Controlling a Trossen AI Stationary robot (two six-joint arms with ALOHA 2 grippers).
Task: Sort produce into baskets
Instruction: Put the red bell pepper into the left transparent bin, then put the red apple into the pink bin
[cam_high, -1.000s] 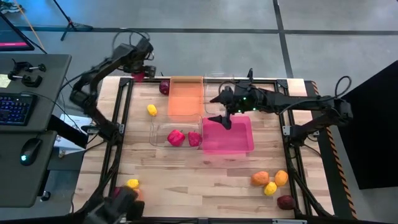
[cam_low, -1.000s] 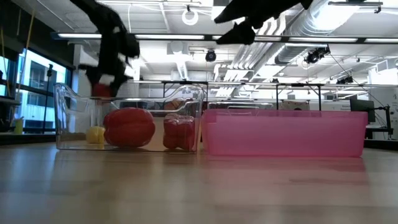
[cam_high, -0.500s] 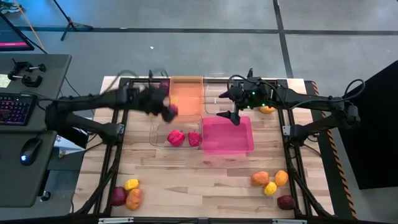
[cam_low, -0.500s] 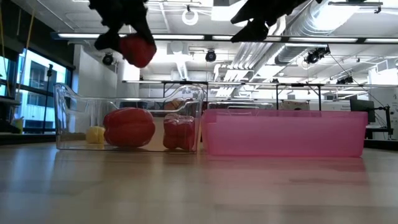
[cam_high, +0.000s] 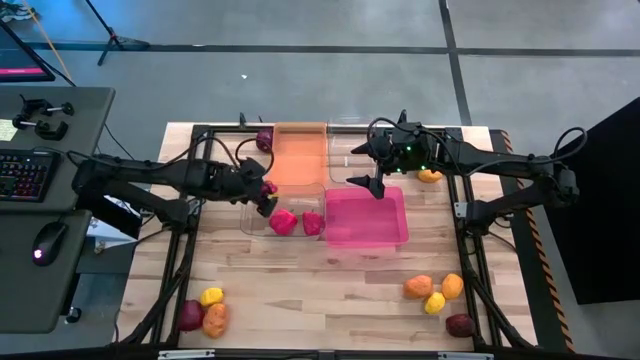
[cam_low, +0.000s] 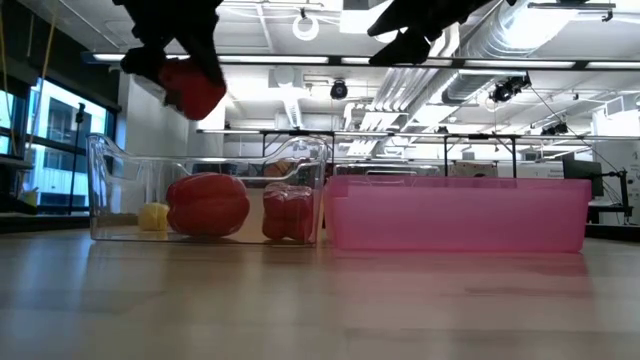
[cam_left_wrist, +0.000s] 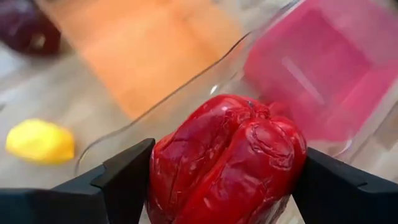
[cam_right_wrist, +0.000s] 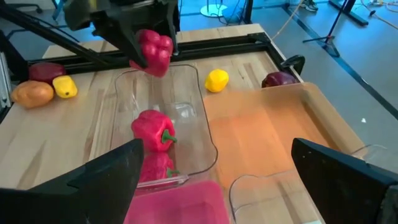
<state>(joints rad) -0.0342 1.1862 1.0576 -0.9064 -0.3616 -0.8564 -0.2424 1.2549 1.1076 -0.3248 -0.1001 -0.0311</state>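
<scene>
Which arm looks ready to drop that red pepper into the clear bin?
The left: its pincer holds the red pepper above the clear bin. The right pincer hangs open and empty over the pink bin.

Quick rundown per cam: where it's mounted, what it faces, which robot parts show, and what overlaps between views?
High: overhead, looking down on the table; both arms.
Low: table height, facing the clear bin and pink bin; arms enter from above.
Left wrist: behind the left claw, gripping a red pepper over the clear bin.
Right wrist: behind the open right claw, facing the bins.
Shared: all four show the held pepper.
</scene>
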